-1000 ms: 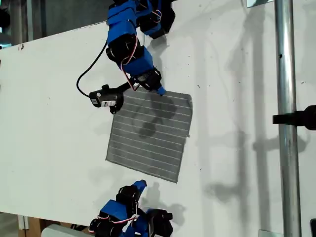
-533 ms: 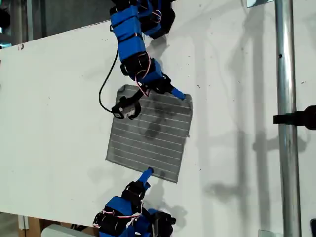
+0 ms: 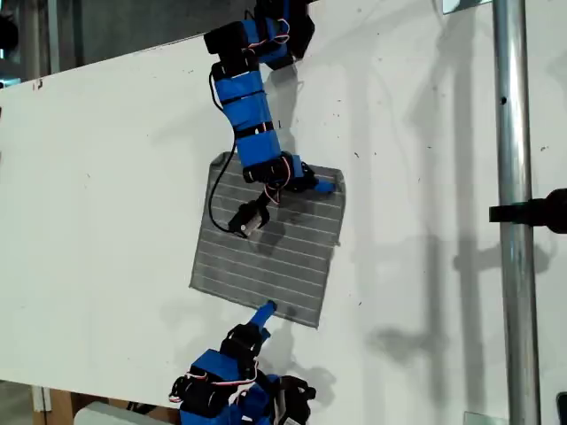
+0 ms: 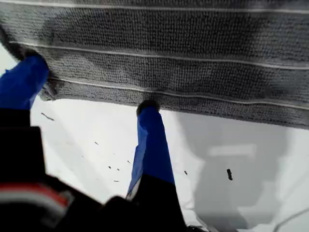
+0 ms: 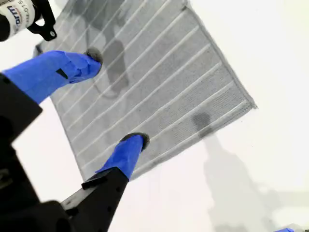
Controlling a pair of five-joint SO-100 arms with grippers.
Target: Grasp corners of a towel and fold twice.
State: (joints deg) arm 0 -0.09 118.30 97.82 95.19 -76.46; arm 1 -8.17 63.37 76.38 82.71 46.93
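Observation:
The grey towel (image 3: 266, 266) with thin white stripes lies flat on the white table (image 3: 89, 221). My first gripper (image 3: 321, 184) has reached in from the exterior view's top and is open at the towel's top-right corner (image 3: 341, 173). In the first wrist view, my first gripper (image 4: 84, 79) has one blue finger on that corner (image 4: 46, 92) and the other at the striped edge of the towel (image 4: 193, 48). My second gripper (image 3: 263, 310) is open at the bottom edge. In its wrist view, my second gripper (image 5: 116, 99) stands spread over the towel (image 5: 169, 72), some way from a corner (image 5: 251, 104).
A black camera unit (image 3: 248, 217) on the first arm hangs over the towel's upper half, and the camera unit (image 5: 19, 14) also shows in the second wrist view. A metal pole (image 3: 512, 266) with a black clamp (image 3: 536, 212) stands at the exterior view's right.
The first arm swung rightward in the exterior view along the towel's top edge to its top-right corner. The second gripper rose to the bottom edge, then held still.

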